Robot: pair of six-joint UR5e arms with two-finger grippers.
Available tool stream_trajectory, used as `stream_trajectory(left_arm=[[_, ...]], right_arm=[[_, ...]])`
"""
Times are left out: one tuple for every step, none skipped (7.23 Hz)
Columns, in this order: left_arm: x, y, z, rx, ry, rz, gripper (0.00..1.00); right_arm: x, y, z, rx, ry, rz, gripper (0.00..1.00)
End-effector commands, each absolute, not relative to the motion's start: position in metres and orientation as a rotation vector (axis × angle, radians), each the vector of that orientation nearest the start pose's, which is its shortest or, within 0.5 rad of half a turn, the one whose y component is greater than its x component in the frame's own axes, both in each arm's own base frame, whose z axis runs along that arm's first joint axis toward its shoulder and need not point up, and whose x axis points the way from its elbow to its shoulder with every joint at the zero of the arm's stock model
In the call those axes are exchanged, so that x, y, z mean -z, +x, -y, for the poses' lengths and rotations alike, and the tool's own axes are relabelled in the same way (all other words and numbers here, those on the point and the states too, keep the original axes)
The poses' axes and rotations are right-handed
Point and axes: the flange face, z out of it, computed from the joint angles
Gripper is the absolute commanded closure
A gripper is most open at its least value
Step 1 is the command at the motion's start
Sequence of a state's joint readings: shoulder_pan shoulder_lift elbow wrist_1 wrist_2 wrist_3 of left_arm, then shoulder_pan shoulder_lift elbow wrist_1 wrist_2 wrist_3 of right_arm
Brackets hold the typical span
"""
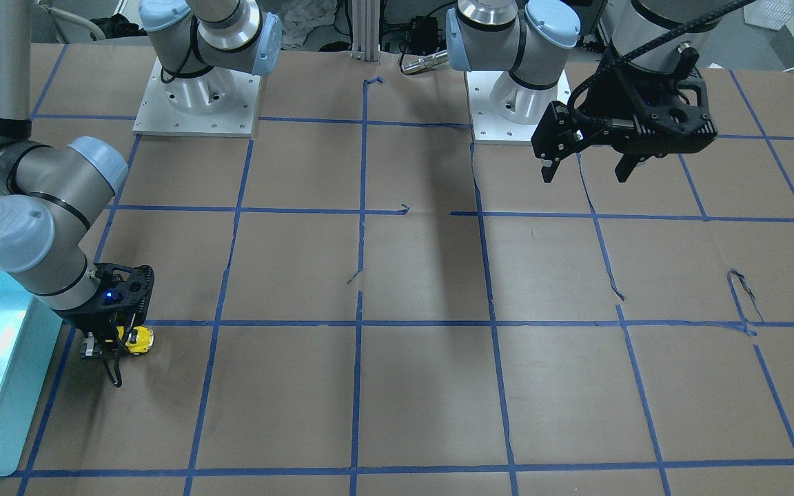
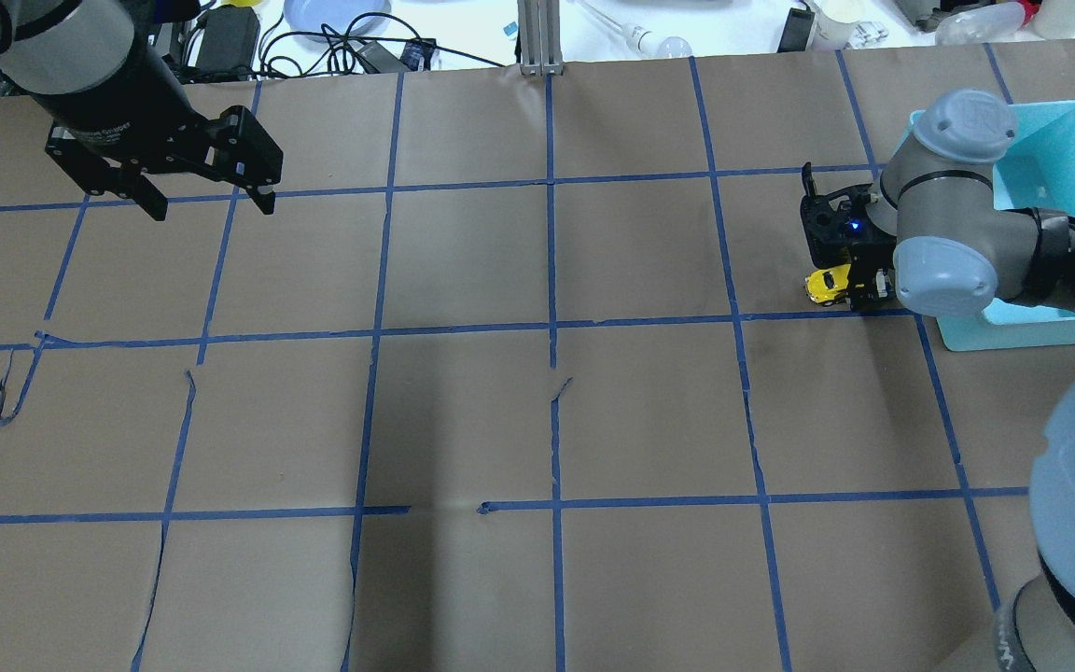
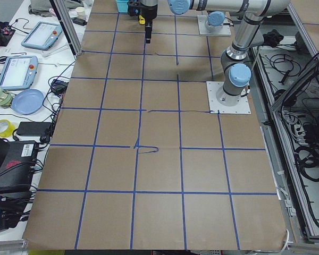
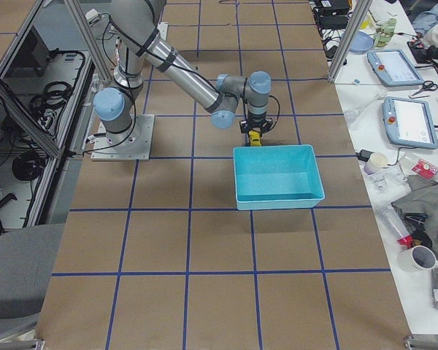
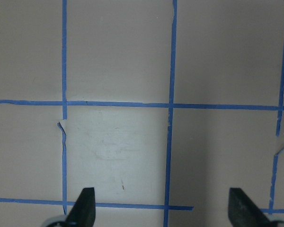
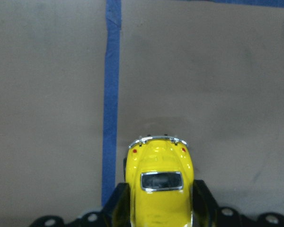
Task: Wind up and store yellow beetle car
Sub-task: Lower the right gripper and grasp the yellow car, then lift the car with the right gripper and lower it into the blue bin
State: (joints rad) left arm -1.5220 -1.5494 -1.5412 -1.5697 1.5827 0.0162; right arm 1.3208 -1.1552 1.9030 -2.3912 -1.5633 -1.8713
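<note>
The left pincer (image 2: 211, 201) hangs above the bench (image 2: 463, 420) with its fingers spread apart and nothing between them. Far to the right, the yellow beetle car (image 2: 827, 283) sits on the bench, between the fingers of the right pincer (image 6: 161, 207), just beside a turquoise bin (image 2: 1060, 140).

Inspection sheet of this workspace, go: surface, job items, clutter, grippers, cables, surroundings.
Surface: brown paper with a blue tape grid, tape torn in spots.
Job's things: yellow beetle car between the right gripper's fingers, beside the empty teal bin.
Clutter: nothing seen.
Grippers: right gripper closing on the car; left gripper open, empty, raised.
Cables: black cable along the left wrist.
Surroundings: tablets, blue plate, tape roll on a side bench.
</note>
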Motion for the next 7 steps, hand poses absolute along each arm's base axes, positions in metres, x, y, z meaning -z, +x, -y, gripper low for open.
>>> stream_trajectory(left_arm=[[-0.504,-0.114,0.491,0.029,-0.039,-3.144,0.00],[-0.502,-0.110,0.491,0.024,-0.050,-3.142,0.00],[-0.502,-0.109,0.490,0.024,-0.048,-3.132,0.00],[-0.502,-0.109,0.491,0.024,-0.051,-3.137,0.00],[-0.502,-0.109,0.491,0.026,-0.051,-3.137,0.00],[-0.503,-0.109,0.491,0.036,-0.051,-3.140,0.00],[-0.506,-0.109,0.491,0.046,-0.053,-3.141,0.00]], right_arm=[[-0.203,-0.013,0.582,0.019,-2.314,-2.272,1.00],[-0.233,-0.004,0.585,0.054,-2.296,-2.345,1.00],[-0.272,0.002,0.598,0.105,-2.315,-2.358,1.00],[-0.315,-0.005,0.616,0.072,-2.276,-2.348,1.00],[-0.346,-0.019,0.644,0.076,-2.271,-2.378,1.00],[-0.351,-0.054,0.663,0.044,-2.226,-2.403,1.00],[-0.351,-0.105,0.663,0.033,-2.171,-2.445,1.00]])
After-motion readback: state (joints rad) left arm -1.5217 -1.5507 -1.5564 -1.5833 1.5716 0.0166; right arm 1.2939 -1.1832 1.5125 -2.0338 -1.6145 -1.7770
